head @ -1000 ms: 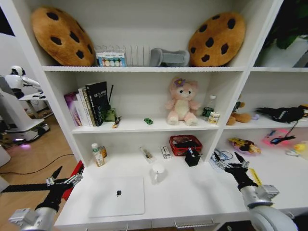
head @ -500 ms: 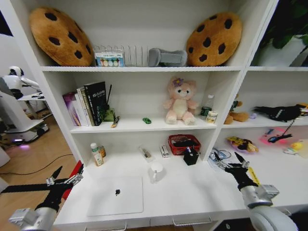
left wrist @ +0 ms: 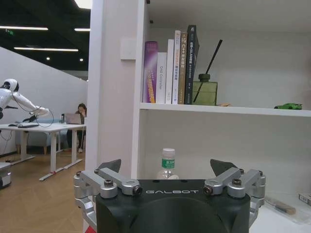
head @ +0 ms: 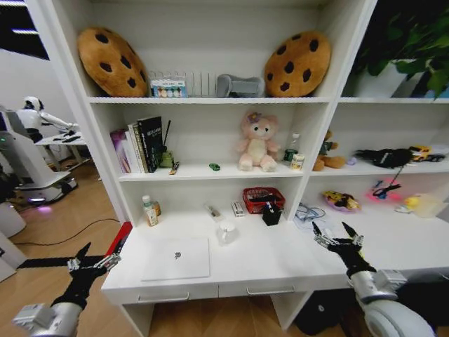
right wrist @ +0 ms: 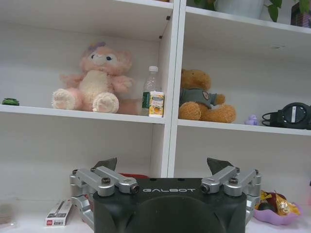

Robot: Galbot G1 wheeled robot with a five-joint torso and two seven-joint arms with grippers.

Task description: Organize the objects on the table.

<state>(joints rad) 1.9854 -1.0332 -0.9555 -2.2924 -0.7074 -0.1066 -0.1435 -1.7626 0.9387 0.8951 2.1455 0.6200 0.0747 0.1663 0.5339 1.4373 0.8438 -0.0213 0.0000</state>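
Note:
A silver-white laptop [head: 177, 258] lies closed on the left part of the white table [head: 280, 263]. On the shelf above sits a tiny green toy car [head: 215, 167] [left wrist: 288, 106] [right wrist: 9, 101], and a pen [head: 173, 168] lies beside the books. Another pen [head: 212, 210] [left wrist: 278, 206] rests at the back of the table. My left gripper [head: 98, 253] [left wrist: 166, 167] hangs open and empty off the table's left end, well above tabletop height. In front of the table's right part, my right gripper [head: 330, 230] [right wrist: 163, 165] is also open and empty.
A white mug [head: 226, 232], red basket [head: 262, 199], black pen holder [head: 271, 215] and white-capped bottle [head: 148, 210] stand on the table. Books [head: 140, 144], a pink plush [head: 256, 144] and cookie cushions [head: 112, 62] fill the shelves. Another robot [head: 31, 112] stands far left.
The whole picture has pulled back: the shelf unit and table look smaller and farther, so the camera moved away. Nothing on the table shifted; both grippers stay open.

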